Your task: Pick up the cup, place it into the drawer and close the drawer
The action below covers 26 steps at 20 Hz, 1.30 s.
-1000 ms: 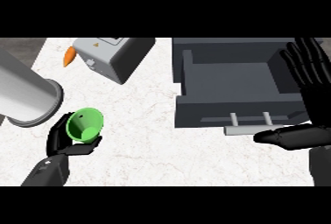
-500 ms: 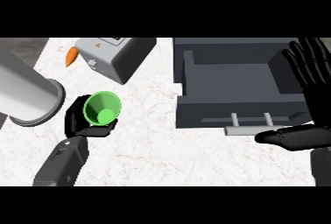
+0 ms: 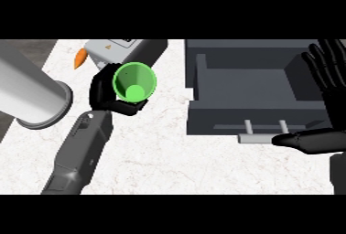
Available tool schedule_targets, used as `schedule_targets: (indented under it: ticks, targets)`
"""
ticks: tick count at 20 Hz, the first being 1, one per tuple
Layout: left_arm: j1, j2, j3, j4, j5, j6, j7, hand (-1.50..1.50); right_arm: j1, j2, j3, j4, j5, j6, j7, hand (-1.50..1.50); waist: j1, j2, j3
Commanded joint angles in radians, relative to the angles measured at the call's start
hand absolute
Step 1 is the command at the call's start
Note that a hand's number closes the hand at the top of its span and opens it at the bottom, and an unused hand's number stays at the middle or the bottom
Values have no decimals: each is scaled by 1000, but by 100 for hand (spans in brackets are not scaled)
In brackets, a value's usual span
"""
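A bright green cup (image 3: 135, 82) is held above the counter with its mouth tilted toward me. My left hand (image 3: 108, 93) is shut on it, fingers curled round its left side and underside. The cup hangs left of the open dark grey drawer (image 3: 202, 80), whose pale handle (image 3: 260, 136) points toward me. At the view's right edge my right hand (image 3: 324, 91) stands open, fingers up beside the drawer's right wall and thumb just right of the handle. It touches neither the cup nor the handle.
A big grey cylinder (image 3: 27, 96) lies at the left. A grey boxy appliance (image 3: 125, 48) stands behind the cup, an orange carrot (image 3: 80, 57) at its left. White marble counter (image 3: 169, 160) stretches in front of the drawer.
My left hand has carried the green cup up and to the right, from near the cylinder's end toward the drawer. The right hand has barely moved.
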Motion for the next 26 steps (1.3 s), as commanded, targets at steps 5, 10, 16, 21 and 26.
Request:
schedule_targets:
  ticks: [5,10,16,21,26]
  targets:
    - [-175,-58,-116,-224,44,106,333,150,-18,2,3,43,24,-8,-20,-150,3,-2,0]
    - [-310,-59,-205,-235,87,240,481,150,9,-4,-25,64,2,15,-71,-150,-13,4,0]
    - [-524,-59,-280,-55,105,405,595,150,-20,-14,-2,17,-5,21,-13,-150,-42,11,0]
    - [-614,-59,-353,122,161,492,641,150,-23,-27,-19,13,-29,37,-13,-150,-83,17,1]
    - [-614,-59,-462,231,235,496,611,150,-34,5,17,50,-17,45,-68,-150,-112,28,1]
